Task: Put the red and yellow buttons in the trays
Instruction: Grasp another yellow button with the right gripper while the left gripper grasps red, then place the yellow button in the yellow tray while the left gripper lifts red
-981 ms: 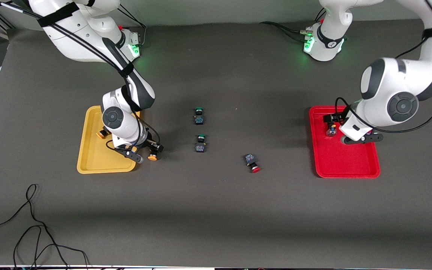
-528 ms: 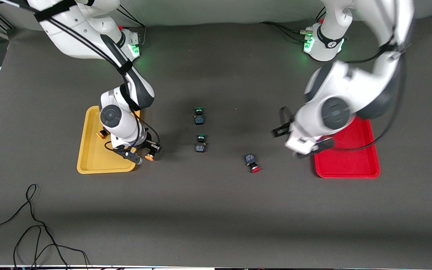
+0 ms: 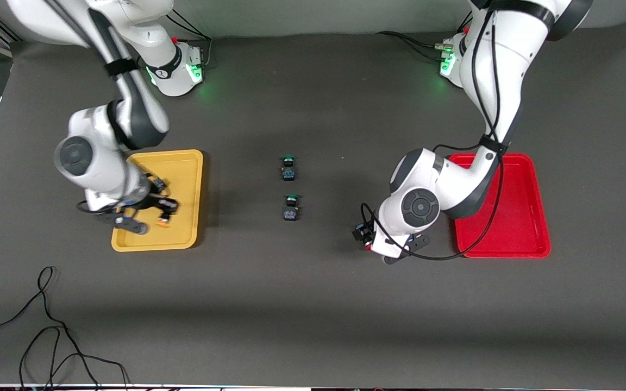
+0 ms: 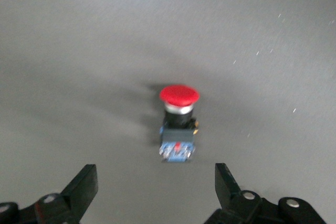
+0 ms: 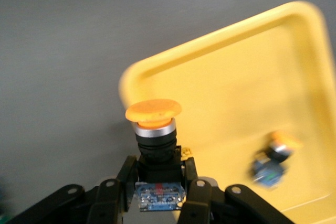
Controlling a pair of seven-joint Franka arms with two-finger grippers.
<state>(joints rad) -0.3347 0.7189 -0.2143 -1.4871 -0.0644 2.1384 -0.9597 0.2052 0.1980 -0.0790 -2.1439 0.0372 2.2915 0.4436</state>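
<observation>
Placement is the step I have in hand: my right gripper (image 5: 160,187) is clamped on a yellow-capped button (image 5: 155,129) over the yellow tray (image 3: 188,163), where another yellow one (image 5: 273,160) already lies. My left gripper (image 4: 155,195) hangs with jaws spread over the red-capped button (image 4: 178,119) on the mat, between the green-capped buttons (image 3: 289,187) and the red tray (image 3: 536,239). Next I judge a release into the yellow tray, and a straight descent to close on the red one's dark body. A second ago the left gripper was over the red tray, and the right was at the yellow tray's edge
</observation>
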